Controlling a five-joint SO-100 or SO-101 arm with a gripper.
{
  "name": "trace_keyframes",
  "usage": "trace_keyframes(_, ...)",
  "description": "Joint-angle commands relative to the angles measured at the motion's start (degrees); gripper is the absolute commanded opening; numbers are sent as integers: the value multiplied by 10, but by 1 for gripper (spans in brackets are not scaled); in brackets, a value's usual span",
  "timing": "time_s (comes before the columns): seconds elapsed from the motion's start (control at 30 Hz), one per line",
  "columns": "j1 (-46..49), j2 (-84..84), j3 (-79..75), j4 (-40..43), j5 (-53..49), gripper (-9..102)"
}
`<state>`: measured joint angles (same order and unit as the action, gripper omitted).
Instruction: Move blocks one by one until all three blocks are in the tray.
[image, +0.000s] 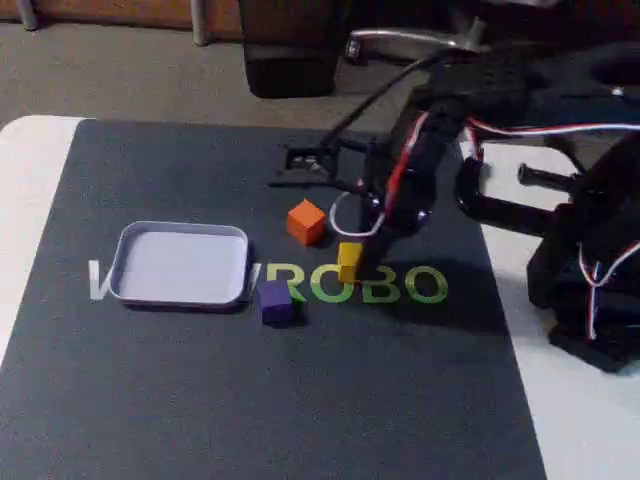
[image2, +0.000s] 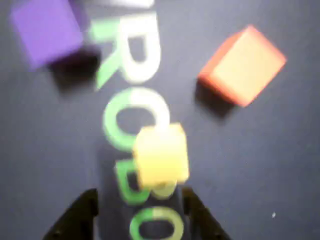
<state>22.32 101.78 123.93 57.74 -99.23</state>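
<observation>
No block has been put in the tray (image: 137, 243) yet, as far as can be judged from the fixed view: its pale floor is bare, and all three blocks lie on the dark mat (image: 200, 400) that covers the desk (image: 25, 190).

The purple block (image: 275, 300) is seen just beside the tray's near right corner, close to its rim but outside it. The orange block (image: 306, 221) sits further right and a little further back, apart from the tray. The yellow block (image: 349, 262) lies to the right of both, on the green lettering (image: 375, 287) printed across the mat, directly under the lowered arm (image: 420, 160).

In the wrist view the jaws (image2: 139, 205) are held apart, with the two dark tips on either side of the lettering, and the yellow block (image2: 161, 156) is seen just ahead of them, not yet between them. Nothing is gripped. The orange block (image2: 243, 65) and the purple block (image2: 46, 31) are seen beyond it, to the right and left of that view, both somewhat blurred.

The first of three transfers is therefore judged to be at its approach stage, with the yellow block the likely target. Everything remains to be done: the yellow block must be grasped, carried left to the tray and released, and the same must be done for the orange and purple blocks.
</observation>
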Motion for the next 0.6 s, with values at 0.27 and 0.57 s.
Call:
trace_keyframes(0.27,18,-48,-71,-4,4,23)
trace_keyframes(0.57,33,-58,-64,-8,-17,24)
